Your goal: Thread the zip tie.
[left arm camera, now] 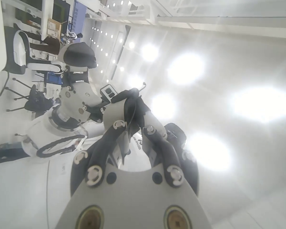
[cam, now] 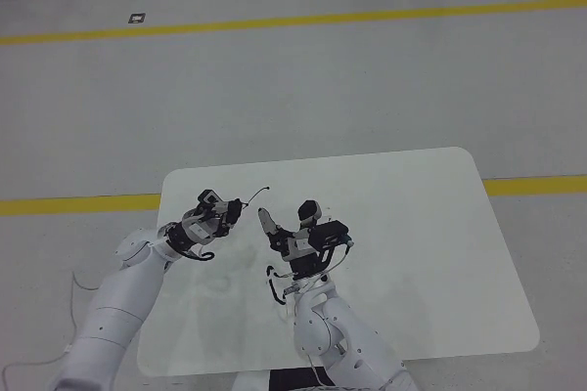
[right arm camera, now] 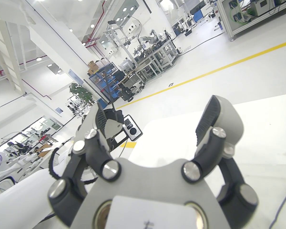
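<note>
I have the left hand (cam: 236,208) left of centre in the top view, raised over the white counter (cam: 421,244). Its fingers are pressed together on the black zip tie (cam: 254,195). The tie's free end rises out of the fingertips toward the upper right of that frame and ends in a small hook. In the left wrist view the same hand (left arm camera: 133,96) sits at mid-frame. The thin strap (left arm camera: 143,86) runs between the fingers and curls out past the tips against the ceiling lights (hard to follow in the glare).

The right hand (cam: 288,215) is just right of the left one in the top view, near the tie's tip but apart from it. Its fingers are spread wide with nothing between them. In the right wrist view the hand (right arm camera: 155,120) has one ribbed pad (right arm camera: 206,116) at centre right, over the counter (right arm camera: 264,125). The left hand (right arm camera: 114,120) shows just behind the other finger at centre left, and the zip tie (right arm camera: 109,89) stands nearly upright above it.
</note>
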You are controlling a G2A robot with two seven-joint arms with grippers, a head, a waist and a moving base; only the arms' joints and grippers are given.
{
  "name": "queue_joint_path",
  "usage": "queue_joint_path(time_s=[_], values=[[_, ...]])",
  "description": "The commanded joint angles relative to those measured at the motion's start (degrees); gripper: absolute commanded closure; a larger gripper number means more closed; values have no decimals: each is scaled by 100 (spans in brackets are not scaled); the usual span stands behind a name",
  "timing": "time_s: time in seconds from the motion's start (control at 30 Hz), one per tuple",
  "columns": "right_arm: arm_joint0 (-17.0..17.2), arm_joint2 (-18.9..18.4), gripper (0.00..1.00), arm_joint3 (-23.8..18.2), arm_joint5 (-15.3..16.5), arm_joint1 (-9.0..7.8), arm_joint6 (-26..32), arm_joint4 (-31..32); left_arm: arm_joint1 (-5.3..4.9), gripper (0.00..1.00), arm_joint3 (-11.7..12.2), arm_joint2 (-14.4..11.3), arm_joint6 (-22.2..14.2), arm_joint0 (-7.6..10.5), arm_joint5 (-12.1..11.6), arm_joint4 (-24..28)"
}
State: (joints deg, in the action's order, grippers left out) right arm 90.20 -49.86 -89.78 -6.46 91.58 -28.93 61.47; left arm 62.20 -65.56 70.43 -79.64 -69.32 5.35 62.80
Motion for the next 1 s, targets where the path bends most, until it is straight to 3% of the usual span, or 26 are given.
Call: queue_joint_path(time_s=[0.0, 0.07, 0.13, 0.37, 0.53, 0.63, 0.8, 0.97], values=[[0, 0, 0, 0, 0, 0, 0, 0, 0, 100, 0, 0, 0, 0, 0, 0], [0, 0, 0, 0, 0, 0, 0, 0, 0, 100, 0, 0, 0, 0, 0, 0], [0, 0, 0, 0, 0, 0, 0, 0, 10, 100, -79, 2, 253, -38, -6, 77], [0, 0, 0, 0, 0, 0, 0, 0, 11, 100, -141, 48, 461, -94, 582, 569], [0, 0, 0, 0, 0, 0, 0, 0, 8, 100, -134, 58, 367, -118, 1187, 983], [0, 0, 0, 0, 0, 0, 0, 0, 4, 100, -127, 45, 357, -122, 1413, 1126], [0, 0, 0, 0, 0, 0, 0, 0, -42, 100, -28, -280, 219, -78, 1413, 1487], [0, 0, 0, 0, 0, 0, 0, 0, -155, 100, 74, -590, 156, 74, 1413, 1799]])
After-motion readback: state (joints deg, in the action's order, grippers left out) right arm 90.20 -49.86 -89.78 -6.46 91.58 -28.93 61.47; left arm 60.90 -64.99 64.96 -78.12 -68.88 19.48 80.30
